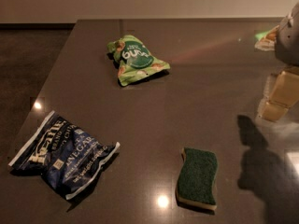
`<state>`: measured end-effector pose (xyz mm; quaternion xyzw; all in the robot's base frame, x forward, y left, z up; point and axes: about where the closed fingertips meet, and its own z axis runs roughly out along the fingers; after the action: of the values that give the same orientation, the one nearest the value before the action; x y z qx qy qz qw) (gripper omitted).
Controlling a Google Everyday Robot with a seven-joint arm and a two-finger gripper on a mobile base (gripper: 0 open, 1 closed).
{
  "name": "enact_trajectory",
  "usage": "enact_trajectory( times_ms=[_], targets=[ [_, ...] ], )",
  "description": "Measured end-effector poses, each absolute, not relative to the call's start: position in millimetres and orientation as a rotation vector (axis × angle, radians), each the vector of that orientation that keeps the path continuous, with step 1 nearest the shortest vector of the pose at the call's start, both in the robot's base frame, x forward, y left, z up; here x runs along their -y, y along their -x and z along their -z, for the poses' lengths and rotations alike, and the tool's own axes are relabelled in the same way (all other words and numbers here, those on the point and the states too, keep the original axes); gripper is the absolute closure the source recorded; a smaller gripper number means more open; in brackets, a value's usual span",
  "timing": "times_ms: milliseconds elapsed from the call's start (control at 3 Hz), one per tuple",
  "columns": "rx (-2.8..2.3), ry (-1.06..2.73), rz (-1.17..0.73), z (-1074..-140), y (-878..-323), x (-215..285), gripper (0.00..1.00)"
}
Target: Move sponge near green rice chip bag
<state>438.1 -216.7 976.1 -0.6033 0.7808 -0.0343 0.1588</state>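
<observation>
Clearly the claw (279, 96) is hanging at the right edge of the view, above the table (201, 78), beyond the sponge (197, 177) and to its right, and well apart from it. Whether it is apart or together I cannot tell, as only a pale blocky part is showing. The arm is casting a dark shadow (261, 171) just right of the sponge, which suggests it is hovering rather than resting on the table.

The sponge is lying flat and free near the front edge, dark green side up with its yellow foam underneath, so a grasp from above is looking workable. I judge the reach to be only beginning.

Far behind the sponge and to its left, the green rice chip bag (137, 59) is sitting crumpled, well apart from it. A dark blue bag (63, 155) is lying to the sponge's left, off the likely path.
</observation>
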Motion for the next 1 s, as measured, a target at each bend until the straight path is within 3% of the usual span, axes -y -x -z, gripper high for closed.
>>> enact_trajectory(
  times_ms=[1000],
  targets=[
    [-2.109,1.883,-0.047,-952,-419,186,0.00]
  ],
)
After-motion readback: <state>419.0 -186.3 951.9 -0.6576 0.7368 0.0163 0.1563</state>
